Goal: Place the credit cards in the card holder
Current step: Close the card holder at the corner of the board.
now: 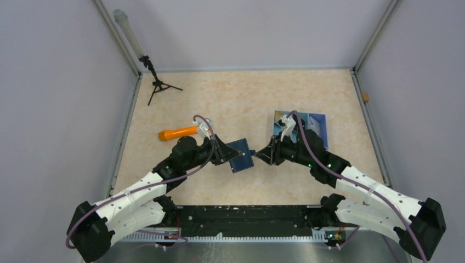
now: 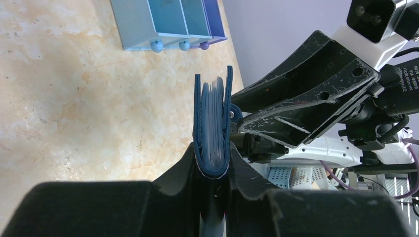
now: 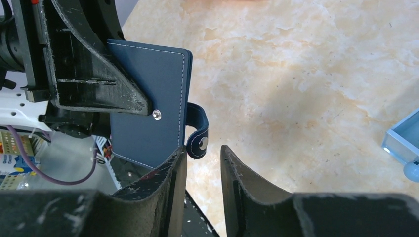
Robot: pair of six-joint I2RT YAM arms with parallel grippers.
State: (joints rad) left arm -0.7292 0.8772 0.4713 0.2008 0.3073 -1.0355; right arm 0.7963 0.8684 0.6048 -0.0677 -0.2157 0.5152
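Note:
The card holder (image 1: 241, 155) is a navy-blue folded wallet held off the table between the two arms. My left gripper (image 2: 213, 148) is shut on its folded spine. In the left wrist view the card holder (image 2: 213, 118) stands edge-on, with thin pale edges between its covers. I cannot tell whether these are credit cards; loose card-like pieces lie in the blue box. My right gripper (image 3: 202, 150) faces the holder's cover (image 3: 148, 98), jaws apart. The snap strap (image 3: 197, 140) hangs at its fingertips, close to one finger (image 3: 175, 168) and not pinched.
A pale blue drawer box (image 1: 307, 127) stands behind the right arm, also seen in the left wrist view (image 2: 168, 22). An orange tool (image 1: 178, 133) lies left of centre. A small black tripod (image 1: 159, 85) stands at the back left. Grey walls enclose the table.

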